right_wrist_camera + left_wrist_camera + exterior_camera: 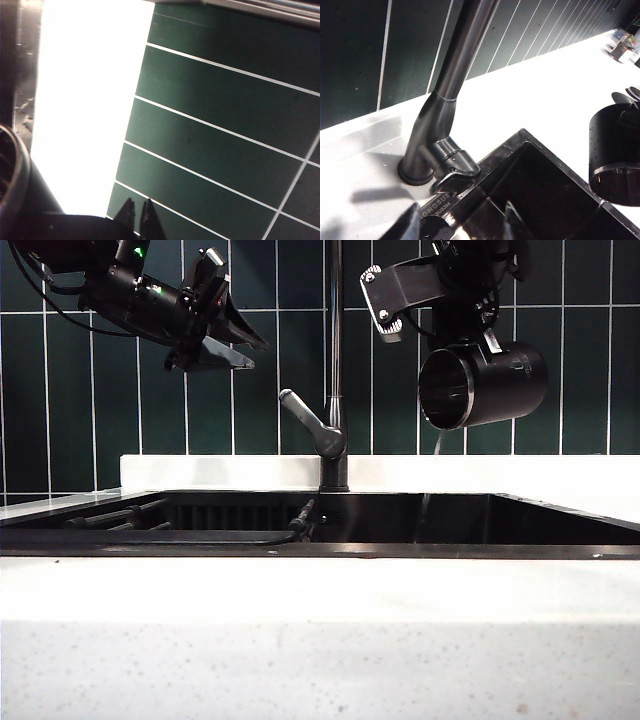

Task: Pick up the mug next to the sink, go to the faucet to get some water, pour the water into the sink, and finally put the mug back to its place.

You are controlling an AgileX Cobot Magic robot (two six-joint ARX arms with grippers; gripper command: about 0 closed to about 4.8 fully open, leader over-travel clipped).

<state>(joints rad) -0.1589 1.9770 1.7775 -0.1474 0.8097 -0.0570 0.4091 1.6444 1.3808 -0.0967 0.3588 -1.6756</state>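
Note:
The black mug (490,385) lies tipped on its side high at the right, above the sink (560,525), with its silver-rimmed mouth facing the faucet (335,350). My right gripper (492,340) is shut on it from above; in the right wrist view its fingertips (137,216) nearly meet beside the mug's dark body (65,227). A thin trickle of water (437,445) falls from the mug's lip into the basin. My left gripper (247,352) hangs open and empty at the upper left, near the faucet pipe. Its wrist view shows the faucet base (427,150), the mug (615,160) and its spread fingers (405,225).
The grey lever handle (305,415) angles up to the left from the faucet base. A dark ribbed rack (120,515) lies in the sink's left part. White speckled countertop (320,630) runs along the front, and green tiled wall (600,370) stands behind.

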